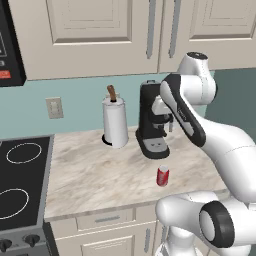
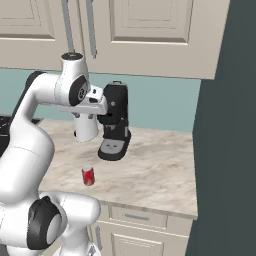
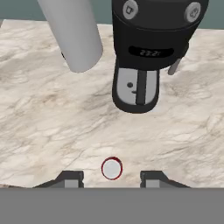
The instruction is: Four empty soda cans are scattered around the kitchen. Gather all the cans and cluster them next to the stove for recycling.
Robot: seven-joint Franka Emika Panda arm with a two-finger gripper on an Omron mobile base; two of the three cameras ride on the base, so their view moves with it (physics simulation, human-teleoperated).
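Item: red soda can [image 1: 162,176], upright on marble counter [image 1: 95,175], near front edge, in front of coffee machine [image 1: 152,122]. Long axis vertical; silvery top faces hand camera.

Gripper [image 3: 112,178]: I see fingers spread, nothing held; can's top sits centred between tips in hand view, so can lies straight below hand.

Paper-towel roll [image 1: 115,122] left of coffee machine. Stove [image 1: 22,185] well left of can; I judge descent, then carry leftward.
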